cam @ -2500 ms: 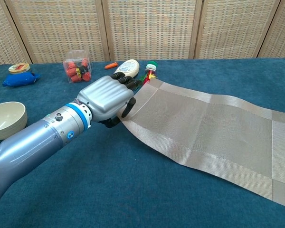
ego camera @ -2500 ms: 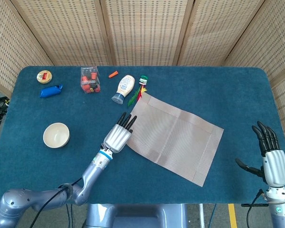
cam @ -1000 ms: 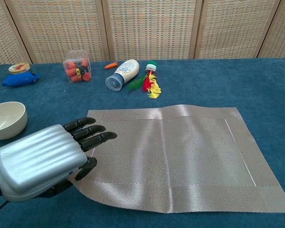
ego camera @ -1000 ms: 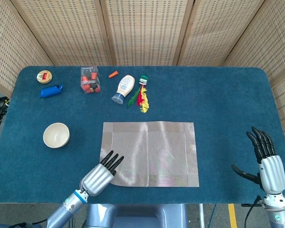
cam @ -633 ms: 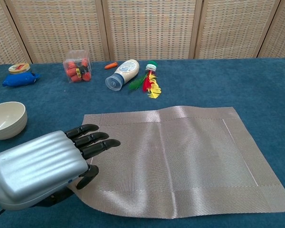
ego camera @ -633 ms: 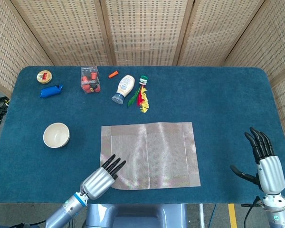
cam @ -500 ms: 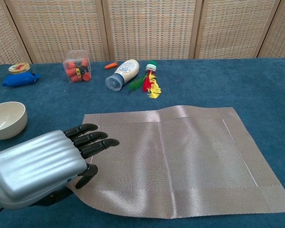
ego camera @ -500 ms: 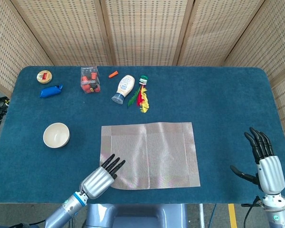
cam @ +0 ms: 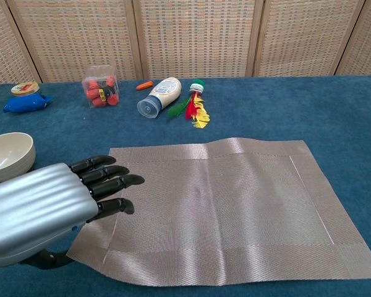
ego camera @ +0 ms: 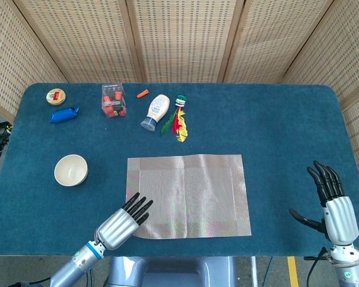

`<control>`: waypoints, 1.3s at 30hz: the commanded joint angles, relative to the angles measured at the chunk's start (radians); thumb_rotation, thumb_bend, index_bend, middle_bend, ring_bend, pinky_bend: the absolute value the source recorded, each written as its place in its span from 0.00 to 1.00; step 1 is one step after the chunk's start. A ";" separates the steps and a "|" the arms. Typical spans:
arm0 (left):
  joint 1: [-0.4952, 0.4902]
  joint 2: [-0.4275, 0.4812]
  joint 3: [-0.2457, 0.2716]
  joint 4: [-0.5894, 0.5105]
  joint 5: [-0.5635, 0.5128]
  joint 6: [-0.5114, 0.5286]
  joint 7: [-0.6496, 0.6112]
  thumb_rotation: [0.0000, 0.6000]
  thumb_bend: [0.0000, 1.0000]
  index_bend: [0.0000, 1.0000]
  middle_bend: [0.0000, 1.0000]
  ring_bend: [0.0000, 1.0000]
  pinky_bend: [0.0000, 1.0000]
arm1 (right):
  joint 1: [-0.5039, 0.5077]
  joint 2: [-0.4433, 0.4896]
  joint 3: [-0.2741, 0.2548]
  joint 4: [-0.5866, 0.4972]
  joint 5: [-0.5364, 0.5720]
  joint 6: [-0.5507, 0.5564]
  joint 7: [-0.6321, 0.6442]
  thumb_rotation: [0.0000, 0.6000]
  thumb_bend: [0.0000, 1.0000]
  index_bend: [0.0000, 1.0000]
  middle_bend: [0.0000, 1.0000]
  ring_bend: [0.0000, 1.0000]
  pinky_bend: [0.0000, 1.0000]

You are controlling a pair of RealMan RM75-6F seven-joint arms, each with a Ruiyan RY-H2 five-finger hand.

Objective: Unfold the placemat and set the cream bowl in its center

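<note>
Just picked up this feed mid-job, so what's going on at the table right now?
The placemat lies unfolded and flat on the blue table. The left hand is at its near-left corner with fingers spread, holding nothing. The right hand is open near the table's right edge. The cream bowl sits on the table to the left of the mat, not yet picked up.

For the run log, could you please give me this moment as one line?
placemat: unfolded, flat | bowl: off the mat, untouched | left hand: open, at mat's near-left corner | right hand: open, idle
</note>
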 commanded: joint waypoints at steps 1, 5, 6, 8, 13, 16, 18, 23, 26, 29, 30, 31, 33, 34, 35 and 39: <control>0.012 0.022 0.004 -0.020 0.024 0.019 -0.015 1.00 0.24 0.17 0.00 0.00 0.00 | 0.000 0.000 -0.001 -0.001 -0.003 0.001 -0.002 1.00 0.22 0.08 0.00 0.00 0.00; 0.038 0.062 0.011 -0.049 0.071 0.074 -0.069 1.00 0.24 0.17 0.00 0.00 0.00 | -0.002 0.000 -0.004 -0.005 -0.014 0.009 -0.011 1.00 0.22 0.08 0.00 0.00 0.00; 0.047 0.077 0.011 -0.055 0.083 0.097 -0.089 1.00 0.24 0.17 0.00 0.00 0.00 | -0.002 0.000 -0.005 -0.005 -0.017 0.010 -0.014 1.00 0.22 0.08 0.00 0.00 0.00; 0.079 0.130 0.000 -0.068 0.098 0.180 -0.154 1.00 0.24 0.17 0.00 0.00 0.00 | -0.001 -0.002 -0.010 -0.007 -0.022 0.006 -0.022 1.00 0.22 0.08 0.00 0.00 0.00; 0.112 0.206 -0.020 -0.047 0.110 0.258 -0.273 1.00 0.24 0.17 0.00 0.00 0.00 | 0.000 -0.008 -0.015 -0.010 -0.032 0.003 -0.040 1.00 0.22 0.08 0.00 0.00 0.00; 0.127 0.234 -0.038 -0.020 0.087 0.276 -0.324 1.00 0.24 0.18 0.00 0.00 0.00 | 0.001 -0.011 -0.019 -0.010 -0.036 -0.002 -0.052 1.00 0.22 0.08 0.00 0.00 0.00; 0.135 0.246 -0.047 0.003 0.070 0.280 -0.351 1.00 0.24 0.19 0.00 0.00 0.00 | 0.001 -0.013 -0.021 -0.010 -0.037 -0.004 -0.058 1.00 0.22 0.08 0.00 0.00 0.00; 0.160 0.257 -0.068 0.117 0.014 0.272 -0.430 1.00 0.24 0.22 0.00 0.00 0.00 | 0.001 -0.016 -0.026 -0.013 -0.040 -0.010 -0.074 1.00 0.22 0.08 0.00 0.00 0.00; 0.173 0.254 -0.080 0.177 -0.025 0.260 -0.467 1.00 0.24 0.24 0.00 0.00 0.00 | 0.002 -0.018 -0.028 -0.013 -0.042 -0.013 -0.080 1.00 0.22 0.08 0.00 0.00 0.00; 0.184 0.248 -0.096 0.235 -0.070 0.246 -0.515 1.00 0.24 0.25 0.00 0.00 0.00 | 0.003 -0.020 -0.029 -0.013 -0.043 -0.017 -0.086 1.00 0.22 0.08 0.00 0.00 0.00; 0.188 0.245 -0.104 0.259 -0.090 0.240 -0.532 1.00 0.24 0.26 0.00 0.00 0.00 | 0.004 -0.020 -0.030 -0.014 -0.045 -0.017 -0.088 1.00 0.22 0.08 0.00 0.00 0.00; 0.190 0.239 -0.112 0.289 -0.102 0.234 -0.556 1.00 0.24 0.26 0.00 0.00 0.00 | 0.004 -0.021 -0.032 -0.014 -0.048 -0.019 -0.091 1.00 0.22 0.08 0.00 0.00 0.00; 0.193 0.225 -0.122 0.342 -0.114 0.223 -0.592 1.00 0.24 0.28 0.00 0.00 0.00 | 0.005 -0.023 -0.035 -0.015 -0.051 -0.021 -0.097 1.00 0.22 0.08 0.00 0.00 0.00; 0.195 0.218 -0.125 0.365 -0.122 0.214 -0.606 1.00 0.24 0.28 0.00 0.00 0.00 | 0.005 -0.024 -0.036 -0.016 -0.053 -0.022 -0.100 1.00 0.22 0.08 0.00 0.00 0.00; 0.197 0.208 -0.130 0.395 -0.134 0.201 -0.625 1.00 0.24 0.29 0.00 0.00 0.00 | 0.006 -0.026 -0.038 -0.016 -0.056 -0.023 -0.104 1.00 0.22 0.08 0.00 0.00 0.00; 0.201 0.171 -0.147 0.479 -0.161 0.169 -0.672 1.00 0.24 0.30 0.00 0.00 0.00 | 0.006 -0.027 -0.042 -0.019 -0.061 -0.025 -0.111 1.00 0.22 0.08 0.00 0.00 0.00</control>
